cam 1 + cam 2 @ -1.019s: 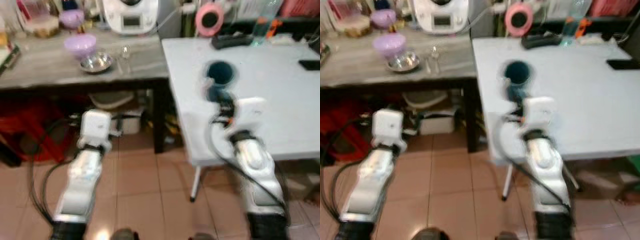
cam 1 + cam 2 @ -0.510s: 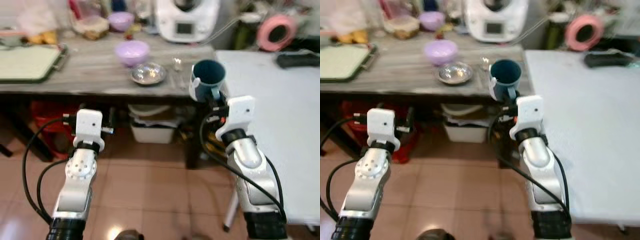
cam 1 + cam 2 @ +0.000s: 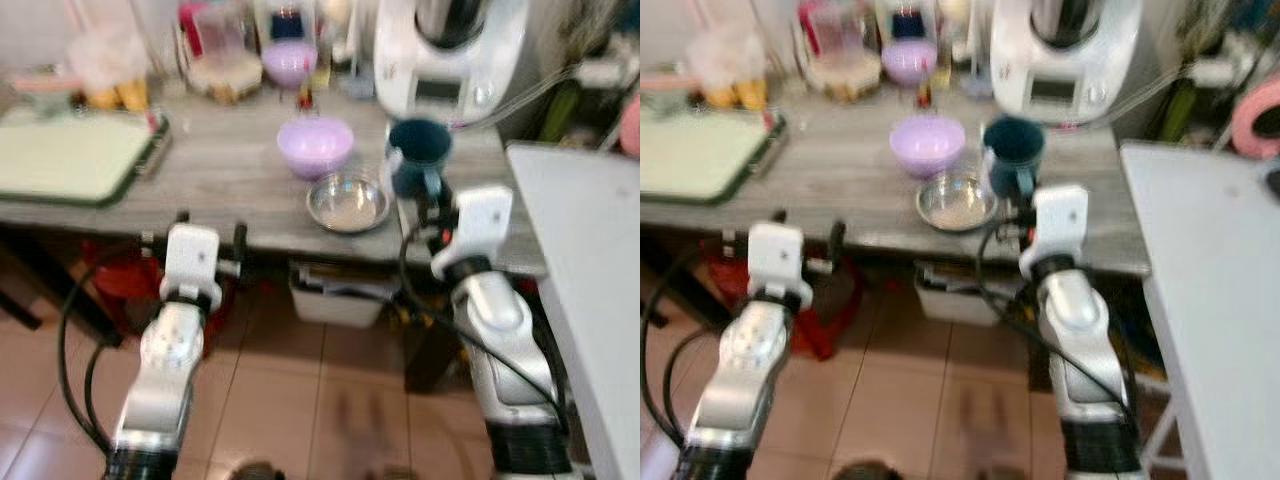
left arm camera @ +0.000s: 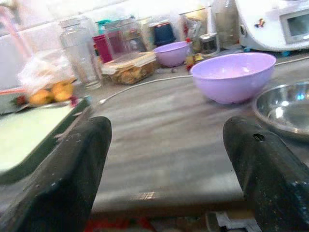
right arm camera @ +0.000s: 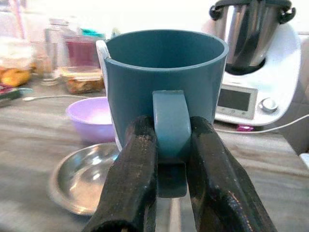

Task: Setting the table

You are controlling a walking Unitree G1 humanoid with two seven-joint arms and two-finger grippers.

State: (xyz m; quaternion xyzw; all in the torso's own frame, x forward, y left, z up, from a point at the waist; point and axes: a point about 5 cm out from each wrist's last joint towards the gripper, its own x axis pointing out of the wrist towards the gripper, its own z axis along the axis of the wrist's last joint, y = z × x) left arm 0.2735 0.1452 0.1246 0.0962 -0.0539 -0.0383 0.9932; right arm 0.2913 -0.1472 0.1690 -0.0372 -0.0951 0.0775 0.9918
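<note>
My right gripper is shut on the handle of a dark teal mug, held upright over the right part of the grey wooden counter. A lilac bowl and a steel bowl sit on the counter just left of the mug. My left gripper is open at the counter's front edge, its two fingers spread wide with nothing between them. The white table lies at the far right.
A white kitchen machine stands behind the mug. Jars, a smaller lilac bowl and a food box crowd the back of the counter. A green tray lies at its left. A white bin sits under the counter.
The camera has swung left from the white table to the counter. The mug stays in my right gripper, now over the counter beside the steel bowl.
</note>
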